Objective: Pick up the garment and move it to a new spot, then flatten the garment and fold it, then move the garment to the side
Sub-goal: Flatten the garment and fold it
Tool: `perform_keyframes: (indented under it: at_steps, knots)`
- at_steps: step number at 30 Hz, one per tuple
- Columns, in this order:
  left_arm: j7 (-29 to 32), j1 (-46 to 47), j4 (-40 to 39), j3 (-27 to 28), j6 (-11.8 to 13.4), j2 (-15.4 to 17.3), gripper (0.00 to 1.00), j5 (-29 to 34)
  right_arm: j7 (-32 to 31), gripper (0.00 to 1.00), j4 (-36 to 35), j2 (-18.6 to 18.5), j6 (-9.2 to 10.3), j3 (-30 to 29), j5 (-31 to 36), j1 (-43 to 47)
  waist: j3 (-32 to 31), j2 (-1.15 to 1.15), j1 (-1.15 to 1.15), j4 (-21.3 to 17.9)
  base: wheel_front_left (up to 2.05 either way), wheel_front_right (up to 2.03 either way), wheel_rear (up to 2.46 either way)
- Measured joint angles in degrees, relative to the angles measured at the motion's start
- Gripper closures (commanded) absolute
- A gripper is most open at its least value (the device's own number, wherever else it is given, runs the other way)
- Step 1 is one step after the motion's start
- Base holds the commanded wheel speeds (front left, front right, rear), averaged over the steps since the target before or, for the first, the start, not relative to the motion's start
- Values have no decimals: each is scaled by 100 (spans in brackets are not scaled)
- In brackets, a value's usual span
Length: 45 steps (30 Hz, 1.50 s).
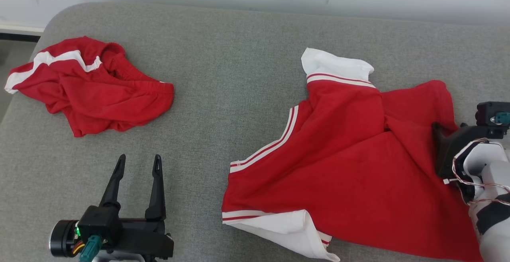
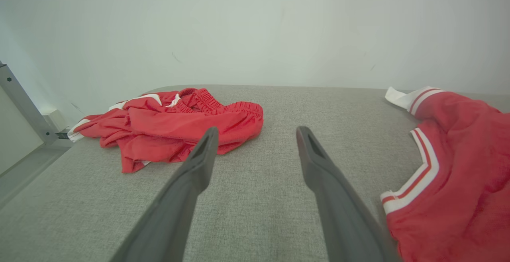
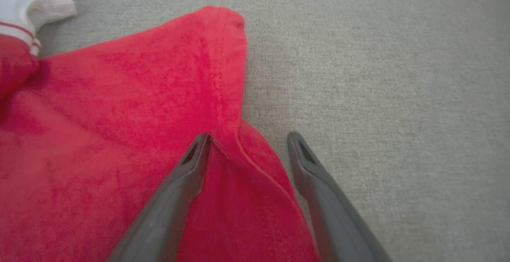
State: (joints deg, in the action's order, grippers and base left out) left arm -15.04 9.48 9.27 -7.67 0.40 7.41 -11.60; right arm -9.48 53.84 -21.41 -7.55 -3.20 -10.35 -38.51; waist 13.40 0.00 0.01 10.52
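Red shorts (image 1: 91,87): crumpled heap at the far left rear of the grey padded surface (image 1: 239,47); well apart from both grippers.
Left gripper (image 1: 139,159): released, 2 fingers spread, over bare padding between the shorts and the shirt; holds nothing.
Red shirt (image 1: 350,154): judged to be the task garment. It lies rumpled on the right half of the surface, with diagonal creases across the body. 1 white sleeve (image 1: 334,65) points rearward. The other white sleeve (image 1: 287,230) lies at the near edge.
Right gripper (image 3: 249,136): released, jaws apart, straddling a raised hem fold at the shirt's right edge; nothing clamped now.
Step in hand: judged as the approach for another grasp; flattening and folding not yet done.
Risk 1: the jaws close on 1 layer only. Cause: the fold is shallow and the tips sit near its crest, so the cloth may slip out on lift.
Risk 2: the jaws pinch the padding cover. Cause: a descent too deep beside the hem.
Risk 3: the shirt bunches further. Cause: a lift from 1 point while the left gripper is idle.
Risk 4: the shirt lands on the shorts. Cause: a placement too far left.
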Motion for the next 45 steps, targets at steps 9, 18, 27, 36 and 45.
perform_keyframes:
  at_steps: [9, 18, 27, 36, 45]
  knots:
    - [0, 13, 45, 35, -40, -56, 0, 53, 777, 100, 298, 110, 0, 394, -167, -705, 27, 0, 0, -43, 0, 0, 0]
    - [0, 96, 77, -2, -132, -132, 0, 93, 1215, 100, 517, -71, 0, 586, -343, -1808, 113, 0, 0, 0, 0, 0, 0]
    - [0, 224, 187, -48, -199, -208, 0, 111, 1775, 0, 1388, -67, 0, 423, 137, -2310, 200, 0, 1, 156, 0, 0, 0]
    - [0, 85, 267, 21, -233, -231, 0, 158, 2324, 0, 1553, -60, 0, 448, 221, -2168, -123, 0, -1, 33, 0, 0, 0]
    - [0, -316, 265, 120, -193, -179, 0, 168, 2457, 0, 123, -92, 0, 624, -413, -1084, -559, -1, -1, -327, 0, 0, 0]
